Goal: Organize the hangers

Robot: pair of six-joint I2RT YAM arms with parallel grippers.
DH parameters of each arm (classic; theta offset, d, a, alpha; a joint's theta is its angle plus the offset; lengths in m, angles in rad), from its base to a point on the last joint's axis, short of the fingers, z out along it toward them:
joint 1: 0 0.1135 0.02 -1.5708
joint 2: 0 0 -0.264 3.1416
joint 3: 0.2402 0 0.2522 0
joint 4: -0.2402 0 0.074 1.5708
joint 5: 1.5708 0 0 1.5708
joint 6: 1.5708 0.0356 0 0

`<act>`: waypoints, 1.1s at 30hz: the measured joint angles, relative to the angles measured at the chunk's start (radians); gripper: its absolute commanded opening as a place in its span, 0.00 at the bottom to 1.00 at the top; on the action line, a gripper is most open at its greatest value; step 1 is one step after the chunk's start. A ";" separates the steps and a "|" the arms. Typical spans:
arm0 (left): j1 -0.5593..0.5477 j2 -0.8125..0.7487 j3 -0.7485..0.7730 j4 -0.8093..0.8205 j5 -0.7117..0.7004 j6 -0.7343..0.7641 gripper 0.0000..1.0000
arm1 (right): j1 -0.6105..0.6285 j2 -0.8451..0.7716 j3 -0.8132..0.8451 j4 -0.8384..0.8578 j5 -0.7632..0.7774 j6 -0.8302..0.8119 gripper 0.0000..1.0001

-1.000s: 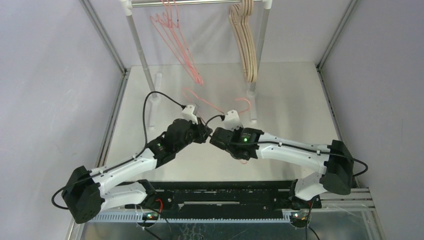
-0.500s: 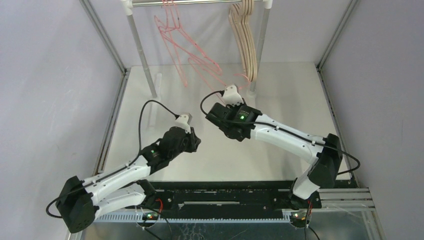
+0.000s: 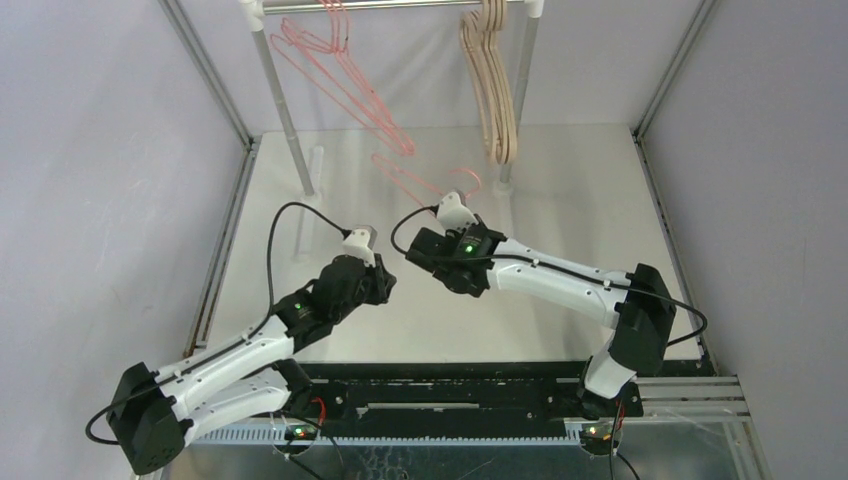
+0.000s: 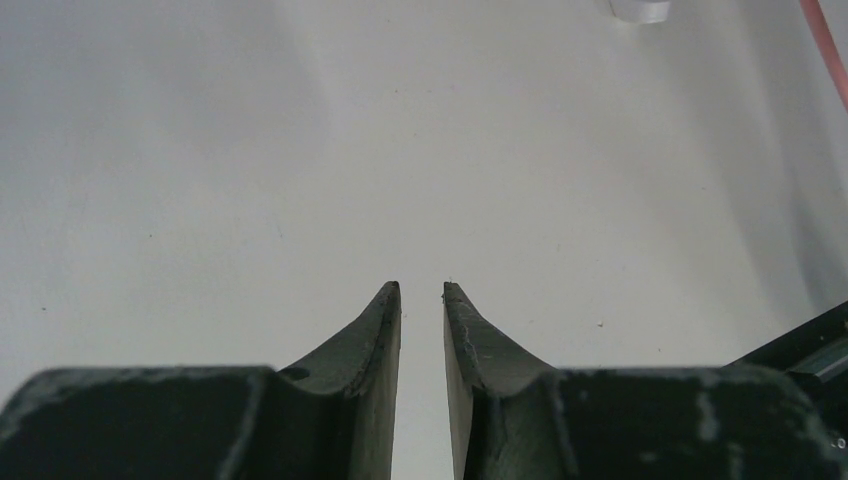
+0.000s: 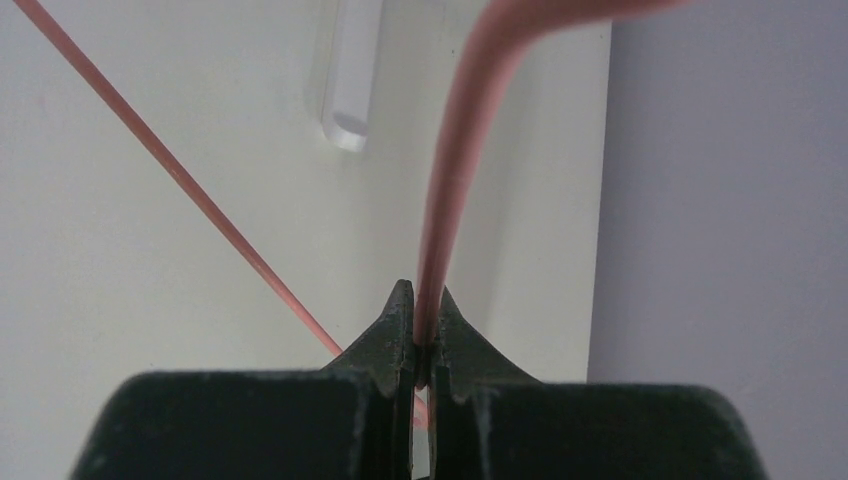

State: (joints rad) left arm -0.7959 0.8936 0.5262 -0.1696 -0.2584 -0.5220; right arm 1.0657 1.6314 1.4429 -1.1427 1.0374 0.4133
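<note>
Several thin pink wire hangers hang at the left of the rail, and several thick beige hangers hang at its right. One more pink wire hanger floats above the table in front of the rail. My right gripper is shut on it, and the right wrist view shows its thick pink wire pinched between the fingertips of that gripper. My left gripper sits lower left, apart from every hanger. Its jaws stand slightly open with only bare table between them.
The silver rail rests on two posts with white joints, their feet on the white table. One rail foot lies just ahead of my right gripper. Grey-purple walls and metal frame bars close both sides.
The right gripper has carried the pink hanger up and back towards the rail. The left gripper has let go, opened a little and drawn back to the near left. The hanging pink hangers swing.
</note>
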 measured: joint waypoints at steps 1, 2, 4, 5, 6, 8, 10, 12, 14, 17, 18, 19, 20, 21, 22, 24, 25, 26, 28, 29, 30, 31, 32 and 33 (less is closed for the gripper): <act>0.000 0.005 0.000 0.000 0.000 0.000 0.26 | 0.006 0.000 -0.006 -0.008 0.000 0.006 0.00; 0.000 0.010 0.000 -0.001 0.000 0.000 0.26 | 0.014 -0.001 -0.014 -0.020 0.000 0.015 0.00; 0.000 0.014 0.000 -0.002 0.000 0.000 0.26 | 0.025 -0.005 -0.032 -0.042 0.000 0.036 0.00; 0.000 0.015 0.000 -0.001 0.000 0.000 0.26 | 0.030 -0.008 -0.042 -0.055 0.000 0.047 0.00; 0.000 0.015 0.000 -0.001 0.000 0.000 0.26 | 0.031 -0.011 -0.049 -0.066 0.000 0.056 0.00; 0.000 0.016 0.000 -0.002 0.000 0.000 0.26 | 0.036 -0.018 -0.056 -0.102 0.003 0.080 0.00; 0.000 0.016 0.000 -0.002 0.000 0.000 0.26 | 0.037 -0.021 -0.056 -0.147 0.016 0.115 0.00; 0.000 0.016 0.000 -0.002 0.000 0.000 0.26 | 0.036 -0.021 -0.056 -0.203 0.034 0.156 0.00; 0.000 0.015 0.000 -0.002 0.000 0.000 0.26 | 0.037 -0.016 -0.056 -0.275 0.055 0.209 0.00; 0.000 0.015 0.000 -0.001 0.000 0.000 0.26 | 0.037 0.007 -0.055 -0.362 0.082 0.260 0.00; 0.000 0.015 0.000 -0.001 0.001 0.000 0.26 | 0.037 0.016 -0.055 -0.378 0.086 0.272 0.00; 0.000 0.015 0.000 -0.001 0.001 0.000 0.26 | 0.037 0.026 -0.054 -0.394 0.089 0.282 0.00; 0.000 0.015 0.000 -0.001 0.002 0.000 0.26 | 0.036 0.036 -0.050 -0.407 0.090 0.292 0.00; 0.000 0.015 0.000 -0.001 0.002 0.000 0.26 | 0.035 0.045 -0.042 -0.417 0.092 0.298 0.00; 0.000 0.015 0.000 -0.001 0.003 0.000 0.26 | 0.032 0.056 -0.028 -0.425 0.095 0.305 0.00; 0.000 0.009 -0.002 0.000 0.003 0.000 0.26 | 0.020 0.076 0.010 -0.436 0.103 0.311 0.00; 0.000 0.004 -0.003 0.000 0.003 0.000 0.26 | 0.014 0.087 0.035 -0.439 0.110 0.311 0.00; 0.000 -0.002 -0.007 0.000 0.003 0.000 0.26 | 0.008 0.100 0.066 -0.442 0.118 0.311 0.00; 0.000 -0.014 -0.010 -0.002 0.003 0.000 0.26 | -0.008 0.124 0.140 -0.444 0.138 0.306 0.00; 0.000 -0.019 -0.010 -0.003 0.003 0.000 0.26 | -0.019 0.138 0.185 -0.441 0.150 0.293 0.00; 0.000 -0.024 -0.010 -0.004 0.003 0.000 0.26 | -0.029 0.147 0.222 -0.427 0.161 0.274 0.00; 0.000 -0.029 -0.010 -0.005 0.002 0.000 0.26 | -0.039 0.151 0.245 -0.409 0.167 0.252 0.00; 0.000 -0.035 -0.010 -0.006 0.002 0.000 0.26 | -0.052 0.152 0.268 -0.378 0.173 0.214 0.00; 0.001 -0.041 -0.010 -0.008 0.002 0.000 0.26 | -0.066 0.151 0.284 -0.340 0.177 0.172 0.00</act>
State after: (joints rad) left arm -0.7952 0.8524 0.5159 -0.1772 -0.2565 -0.5220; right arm 0.9993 1.7828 1.7267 -1.4830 1.2140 0.5858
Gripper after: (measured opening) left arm 0.261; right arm 0.032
